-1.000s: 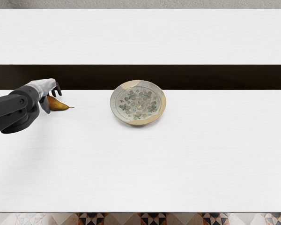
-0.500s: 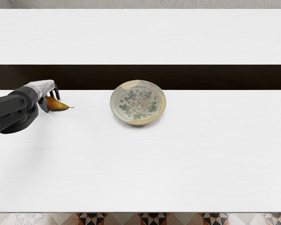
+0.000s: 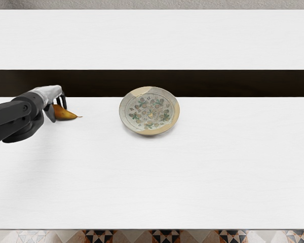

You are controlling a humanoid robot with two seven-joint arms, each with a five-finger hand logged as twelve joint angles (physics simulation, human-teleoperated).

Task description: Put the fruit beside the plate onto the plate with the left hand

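A brown-yellow pear-like fruit (image 3: 68, 115) lies on the white table, well to the left of the plate, its thin stem end pointing right. The round patterned plate (image 3: 174, 114) sits at the table's back edge near the middle and holds nothing. My left hand (image 3: 57, 107) comes in from the left and covers the fruit's thick left end. Its dark fingers (image 3: 62, 100) curl down behind the fruit, with the thumb in front, closed around it. The fruit's left part is hidden by the hand. The right arm does not show.
A dark gap (image 3: 218, 83) runs behind the table's back edge, with another white surface (image 3: 152, 40) beyond it. The tabletop (image 3: 157, 177) stretches wide in front of the plate and to its right. Patterned floor shows along the bottom edge.
The left hand's fingers have drawn in from spread to curled over the fruit, and the forearm has dropped slightly. The fruit has shifted a touch to the right.
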